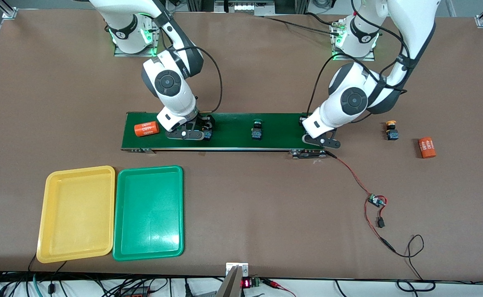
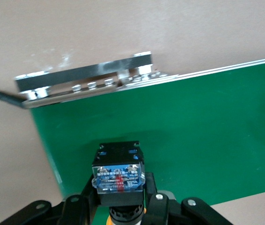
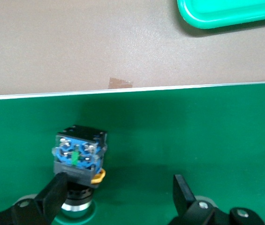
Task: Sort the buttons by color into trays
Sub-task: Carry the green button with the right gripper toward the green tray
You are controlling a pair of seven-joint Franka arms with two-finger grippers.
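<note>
My left gripper (image 2: 118,199) is shut on a black-and-blue button (image 2: 118,174) whose yellow-orange cap just shows between the fingers. It is at the left arm's end of the green belt (image 2: 198,126), where my left gripper (image 1: 320,141) hides that button in the front view. My right gripper (image 3: 119,186) stands open low over the belt. A green-capped button (image 3: 79,160) lies on its side against one finger (image 3: 53,191). Another green button (image 1: 257,131) stands mid-belt. A yellow-orange button (image 1: 391,129) stands on the table toward the left arm's end. The yellow tray (image 1: 76,213) and green tray (image 1: 148,212) lie side by side, nearer the camera.
An orange cylinder (image 1: 146,129) lies on the belt beside my right gripper (image 1: 190,131), and another orange cylinder (image 1: 427,147) lies on the table near the yellow-orange button. Red and black wires with a small circuit board (image 1: 375,201) trail from the belt's metal bracket (image 2: 83,80).
</note>
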